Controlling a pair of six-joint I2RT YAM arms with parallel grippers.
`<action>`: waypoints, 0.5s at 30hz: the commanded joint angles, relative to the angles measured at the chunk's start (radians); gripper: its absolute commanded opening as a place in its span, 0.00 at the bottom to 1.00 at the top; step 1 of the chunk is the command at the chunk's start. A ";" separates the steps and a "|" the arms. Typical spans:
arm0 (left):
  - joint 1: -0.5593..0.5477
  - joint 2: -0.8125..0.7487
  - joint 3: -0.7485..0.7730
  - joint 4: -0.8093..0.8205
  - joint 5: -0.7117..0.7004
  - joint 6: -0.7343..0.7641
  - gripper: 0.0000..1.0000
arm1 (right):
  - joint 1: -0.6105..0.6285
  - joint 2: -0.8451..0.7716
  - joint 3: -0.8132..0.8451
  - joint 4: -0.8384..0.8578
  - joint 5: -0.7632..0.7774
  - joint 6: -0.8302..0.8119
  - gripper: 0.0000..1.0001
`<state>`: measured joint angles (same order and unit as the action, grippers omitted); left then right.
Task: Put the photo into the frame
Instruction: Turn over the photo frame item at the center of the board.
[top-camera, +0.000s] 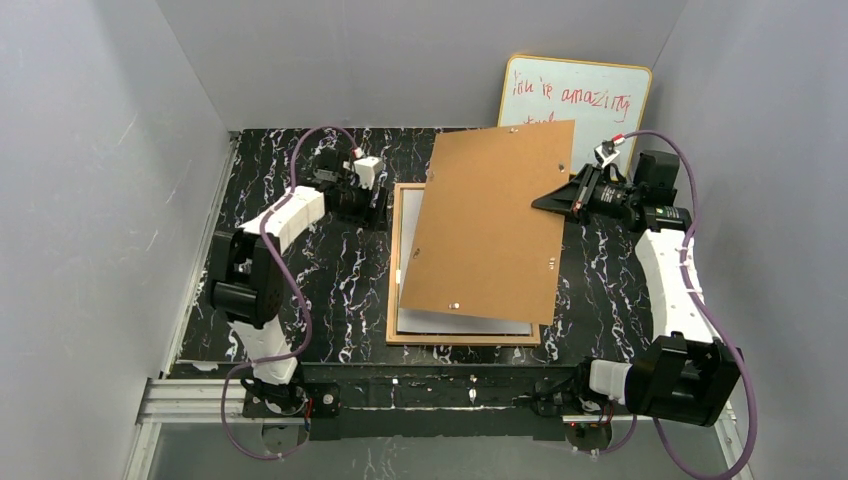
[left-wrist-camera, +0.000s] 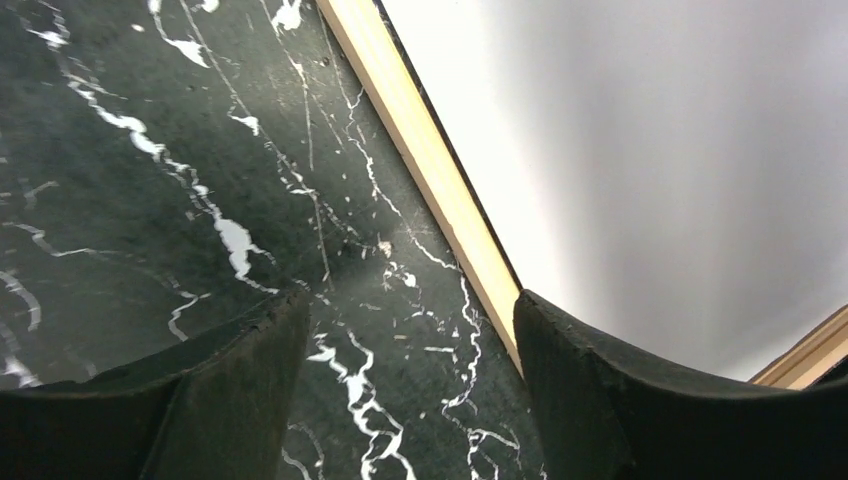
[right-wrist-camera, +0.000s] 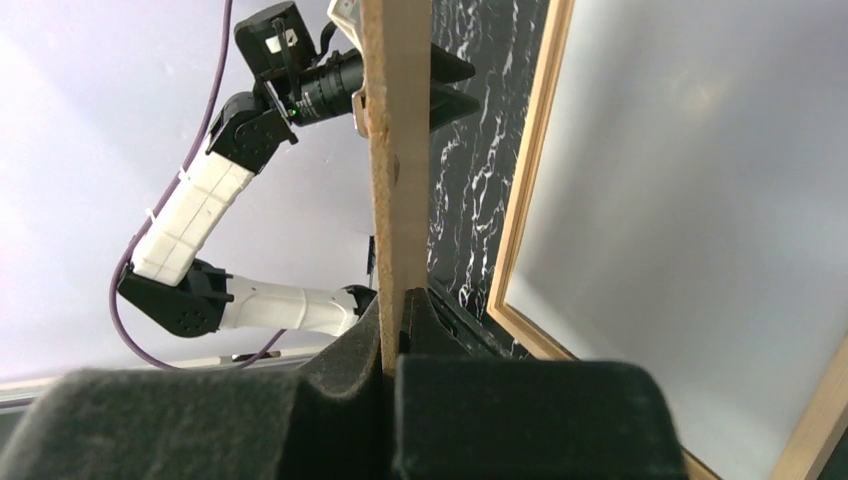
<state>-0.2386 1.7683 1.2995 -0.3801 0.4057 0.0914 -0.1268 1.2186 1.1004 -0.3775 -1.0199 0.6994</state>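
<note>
The light-orange wooden frame lies flat in the middle of the table. A white sheet lies inside it, seemingly the photo face down; no printed side shows. My right gripper is shut on the right edge of the brown fibreboard back panel and holds it tilted above the frame. In the right wrist view the panel stands edge-on between the shut fingers of that gripper. My left gripper is open and empty, low over the table at the frame's left rail.
A whiteboard with red handwriting leans on the back wall behind the panel. Grey walls close in the black marbled table on three sides. The left arm shows beyond the panel in the right wrist view.
</note>
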 joint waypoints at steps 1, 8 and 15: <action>-0.027 0.047 -0.013 0.034 -0.011 -0.069 0.68 | -0.008 -0.026 0.012 -0.101 -0.036 -0.060 0.01; -0.050 0.129 -0.030 0.086 0.013 -0.119 0.58 | -0.007 0.009 0.020 -0.160 -0.018 -0.127 0.01; -0.086 0.181 -0.019 0.103 0.023 -0.143 0.53 | -0.007 0.018 -0.012 -0.170 -0.010 -0.145 0.01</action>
<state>-0.2993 1.9362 1.2766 -0.2798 0.4114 -0.0273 -0.1299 1.2442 1.0889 -0.5491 -0.9821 0.5636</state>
